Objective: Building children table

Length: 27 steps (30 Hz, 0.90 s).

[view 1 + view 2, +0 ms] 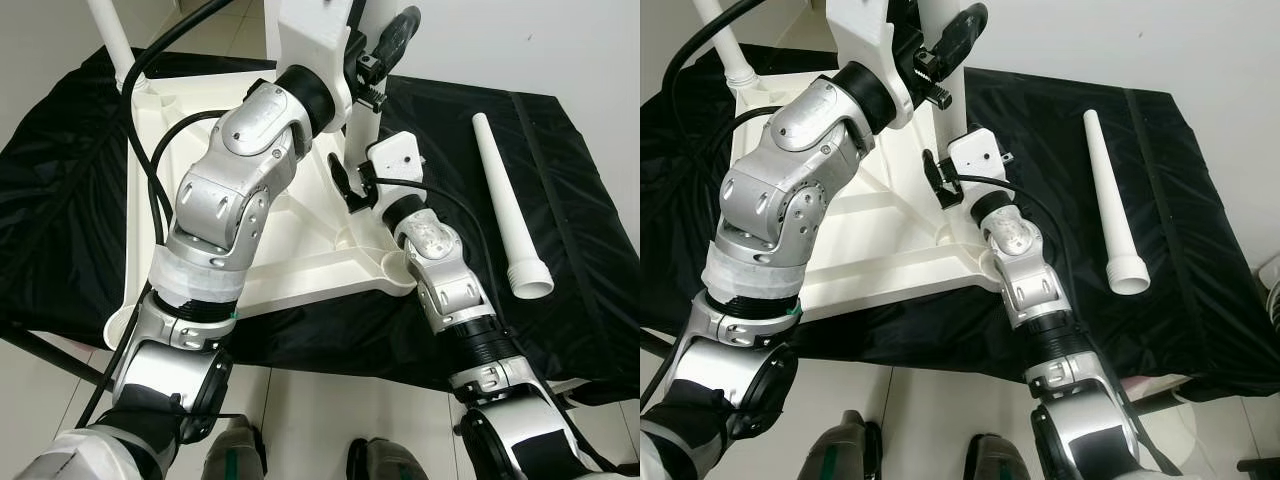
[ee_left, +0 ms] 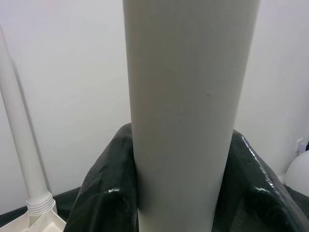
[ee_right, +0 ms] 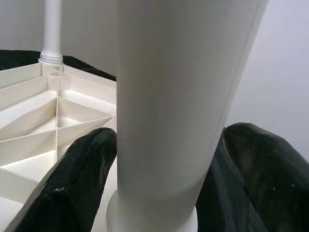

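We have the upturned white tabletop (image 1: 300, 250) on the black-draped table (image 1: 580, 260). Both grippers are around one upright leg (image 3: 169, 96) at its five o'clock corner: left gripper (image 2: 174, 193) clamping high, right gripper (image 3: 164, 169) open low. Uneven push could cock it. Spare leg (image 1: 510, 200) lies at three o'clock.

Two silver jointed arms trailing black cables, white tape banding the left arm (image 1: 205, 275), glossy black fingers (image 3: 72, 183).

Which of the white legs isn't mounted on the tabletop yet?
The loose leg lying flat on the black cloth, to the robot's right. The far-left leg and the leg between both grippers stand upright on the inverted tabletop.
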{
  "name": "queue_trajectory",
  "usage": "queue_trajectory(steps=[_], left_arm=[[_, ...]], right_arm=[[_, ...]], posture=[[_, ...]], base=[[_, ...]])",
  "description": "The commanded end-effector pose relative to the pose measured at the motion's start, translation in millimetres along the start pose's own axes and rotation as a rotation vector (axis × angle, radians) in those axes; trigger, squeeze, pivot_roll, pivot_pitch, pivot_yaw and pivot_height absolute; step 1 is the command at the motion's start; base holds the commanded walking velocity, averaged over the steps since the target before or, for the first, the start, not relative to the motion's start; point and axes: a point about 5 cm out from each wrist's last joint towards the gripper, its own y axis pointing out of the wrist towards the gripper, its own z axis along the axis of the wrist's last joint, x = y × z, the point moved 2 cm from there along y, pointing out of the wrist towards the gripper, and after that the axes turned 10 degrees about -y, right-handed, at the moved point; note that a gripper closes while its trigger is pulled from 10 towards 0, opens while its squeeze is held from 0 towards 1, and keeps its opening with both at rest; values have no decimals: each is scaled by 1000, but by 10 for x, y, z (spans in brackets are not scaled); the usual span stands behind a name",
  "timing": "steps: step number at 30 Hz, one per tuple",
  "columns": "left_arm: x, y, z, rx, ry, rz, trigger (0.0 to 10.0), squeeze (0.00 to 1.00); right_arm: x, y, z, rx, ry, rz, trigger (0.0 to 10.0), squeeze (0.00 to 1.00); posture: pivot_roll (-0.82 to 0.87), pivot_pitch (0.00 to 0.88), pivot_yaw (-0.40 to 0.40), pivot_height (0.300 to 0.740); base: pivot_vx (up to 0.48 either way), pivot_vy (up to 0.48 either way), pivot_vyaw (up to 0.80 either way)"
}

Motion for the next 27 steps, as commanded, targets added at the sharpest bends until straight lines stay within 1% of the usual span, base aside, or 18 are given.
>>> queue_trajectory(steps=[1,2,3,4,8,9,11,12,13,14,15,16,17,24,25,26,27], left_arm=[[13,1,91,44,26,18,10000,0],[13,1,92,45,26,19,10000,0],[13,1,92,45,26,19,10000,0],[14,3,95,45,27,19,10000,0],[16,3,97,45,27,19,10000,0],[19,4,98,45,23,19,10000,0],[21,5,99,45,21,18,10000,0],[24,6,99,45,19,17,10000,0],[24,6,99,45,19,17,10000,0],[27,7,99,44,17,15,10000,0],[32,8,96,42,15,12,10000,0],[32,8,96,42,15,12,10000,0],[36,9,93,40,13,9,10000,0],[52,7,73,28,11,6,10000,0],[41,3,63,24,22,13,10000,0],[41,3,63,24,22,13,10000,0],[31,-1,54,19,30,19,10000,0]], right_arm=[[19,12,-14,4,5,-6,6275,0],[18,15,-18,5,6,-5,4902,0],[18,15,-18,5,6,-5,4902,0],[22,26,-26,10,4,-8,4510,0],[23,35,-38,11,-2,-9,4510,0],[25,42,-41,13,1,-10,4157,0],[27,48,-43,15,2,-11,4157,0],[28,56,-48,13,4,-13,2588,0],[28,56,-48,13,4,-13,2588,0],[26,63,-53,14,9,-14,1490,0],[19,68,-60,14,12,-13,784,0],[19,68,-60,14,12,-13,784,0],[14,73,-68,13,13,-13,0,0],[2,58,-61,33,16,-9,0,0],[-2,33,-47,44,28,-9,8980,0],[-2,33,-47,44,28,-9,8980,0],[-3,9,-30,57,43,-10,10000,0]], posture=[[77,40,8,740],[77,40,8,740],[77,40,8,740],[79,41,10,740],[78,40,11,740],[78,41,12,740],[79,42,12,740],[79,43,13,740],[79,43,13,740],[78,42,14,740],[78,42,14,740],[78,42,14,740],[78,42,14,740],[85,48,12,740],[87,49,9,740],[87,49,9,740],[87,50,9,740]], base=[[0,0,0],[0,0,0],[0,0,0],[0,0,0],[0,0,0],[0,0,0],[0,0,0],[0,0,0],[0,0,0],[0,0,0],[0,0,0],[0,0,0],[0,0,0],[0,0,0],[0,0,0],[0,0,0],[0,0,0]])
